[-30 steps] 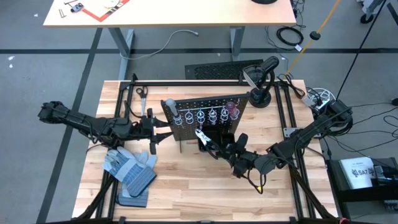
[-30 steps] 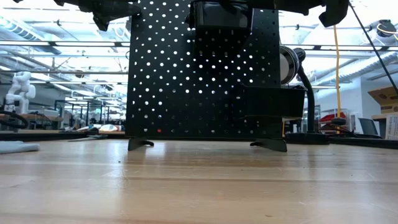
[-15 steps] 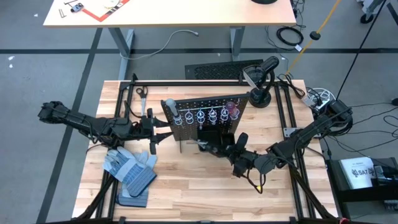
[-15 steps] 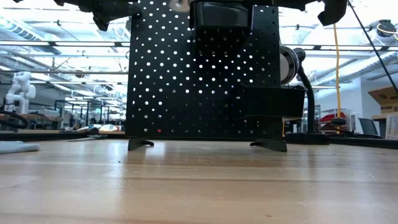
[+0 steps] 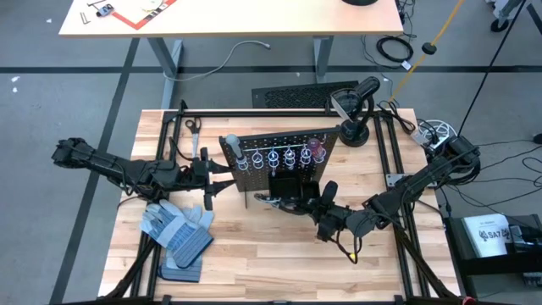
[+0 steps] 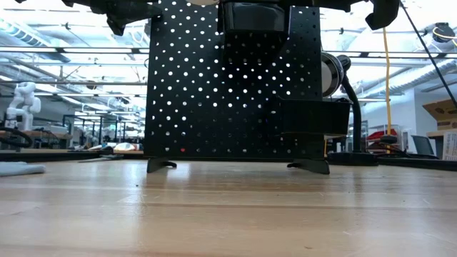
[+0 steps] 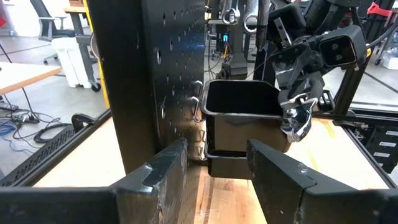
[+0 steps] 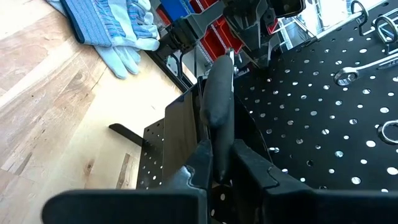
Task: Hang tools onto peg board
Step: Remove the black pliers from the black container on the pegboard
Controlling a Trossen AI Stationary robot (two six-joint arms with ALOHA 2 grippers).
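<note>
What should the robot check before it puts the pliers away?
1. Right tool shut on the pliers: ok.
2. Pliers lined up over the black bin: not ok, their head hangs beside its corner.
3. Room inside the bin: cannot tell, its bottom is hidden.
4. Peg board upright on both feet: ok.
5. Left tool out of the way: ok, open and empty at the board's edge.
</note>
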